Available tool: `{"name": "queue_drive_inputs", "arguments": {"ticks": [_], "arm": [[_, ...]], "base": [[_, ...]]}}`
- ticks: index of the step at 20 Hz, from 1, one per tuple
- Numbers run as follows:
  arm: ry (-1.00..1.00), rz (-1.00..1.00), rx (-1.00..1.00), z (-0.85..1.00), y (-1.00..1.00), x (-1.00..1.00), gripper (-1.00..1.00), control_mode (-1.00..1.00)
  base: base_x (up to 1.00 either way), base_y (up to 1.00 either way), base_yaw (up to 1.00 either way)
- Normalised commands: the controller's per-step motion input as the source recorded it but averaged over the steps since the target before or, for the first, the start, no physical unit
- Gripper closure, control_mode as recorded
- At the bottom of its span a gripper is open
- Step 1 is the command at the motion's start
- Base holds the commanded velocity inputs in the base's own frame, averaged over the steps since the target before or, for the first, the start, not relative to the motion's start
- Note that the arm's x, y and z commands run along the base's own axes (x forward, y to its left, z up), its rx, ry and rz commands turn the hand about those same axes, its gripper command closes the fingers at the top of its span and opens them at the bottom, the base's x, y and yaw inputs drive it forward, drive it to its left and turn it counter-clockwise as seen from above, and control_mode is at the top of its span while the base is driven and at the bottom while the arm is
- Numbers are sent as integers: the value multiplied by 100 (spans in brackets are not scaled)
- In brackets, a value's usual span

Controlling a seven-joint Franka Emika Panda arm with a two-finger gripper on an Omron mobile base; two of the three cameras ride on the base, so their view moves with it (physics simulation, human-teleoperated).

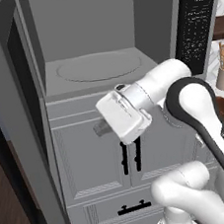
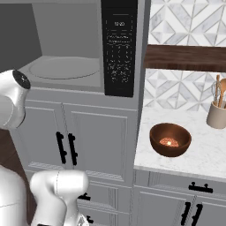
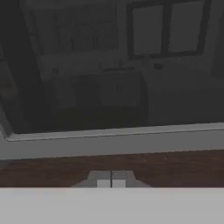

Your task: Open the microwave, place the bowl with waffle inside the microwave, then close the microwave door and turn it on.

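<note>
The microwave point(image 1: 95, 41) stands open, its grey cavity and round turntable point(image 2: 64, 67) bare, with the black control panel point(image 2: 119, 48) at its right. The microwave door point(image 1: 15, 121) is swung out to the left, seen nearly edge-on. In the hand view its dark glass point(image 3: 87, 87) fills the upper part, above its grey frame. My gripper point(image 1: 100, 129) hovers below the cavity in front of the cabinets, pointing left at the door. It point(image 3: 111, 181) is shut and holds nothing. The reddish-brown bowl point(image 2: 170, 139) with the waffle point(image 2: 168, 142) sits on the counter, right of the microwave.
Grey cabinet doors with black handles point(image 1: 131, 157) and drawers lie under the microwave. The marble counter point(image 2: 203, 161) carries a beige utensil jar point(image 2: 216, 115) at the back right. A dark wooden shelf point(image 2: 185, 57) hangs over the counter. Wood floor point(image 3: 175, 168) lies below the door.
</note>
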Motion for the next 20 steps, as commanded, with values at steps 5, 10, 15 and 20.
{"name": "queue_drive_inputs", "arguments": {"ticks": [5, 10, 15, 20], "arm": [[16, -39, -14, -54, -100, 46, 100, -100], [13, -53, 0, -65, -100, 1, 100, -100], [52, -45, -3, -13, -100, 4, 100, -100], [71, -38, 0, 0, -100, 0, -100, -100]], "base": [[0, 0, 0], [0, 0, 0], [0, 0, 0], [0, 0, 0]]}}
